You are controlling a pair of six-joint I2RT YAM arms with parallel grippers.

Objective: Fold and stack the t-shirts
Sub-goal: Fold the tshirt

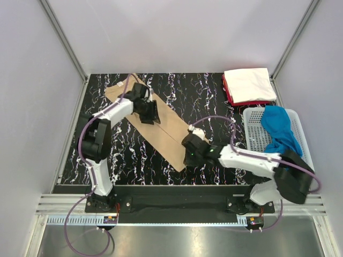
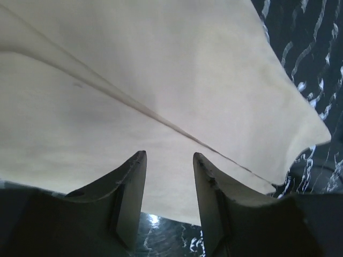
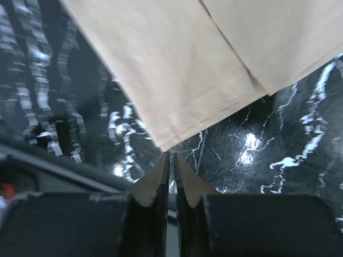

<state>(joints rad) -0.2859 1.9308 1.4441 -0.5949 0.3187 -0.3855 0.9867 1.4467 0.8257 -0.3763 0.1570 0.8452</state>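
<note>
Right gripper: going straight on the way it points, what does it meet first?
Most likely the near corner of the tan t-shirt, just past the right gripper; it might touch the table first, depth unclear.

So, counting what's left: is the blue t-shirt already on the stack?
No, the blue t-shirt lies in the basket, apart from the white t-shirt at the far corner.

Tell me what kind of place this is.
Probably a robotics lab test cell: a left arm and right arm bolted at the near edge of a black marbled table, plain white panels on aluminium posts around it, a tan t-shirt laid out.
</note>
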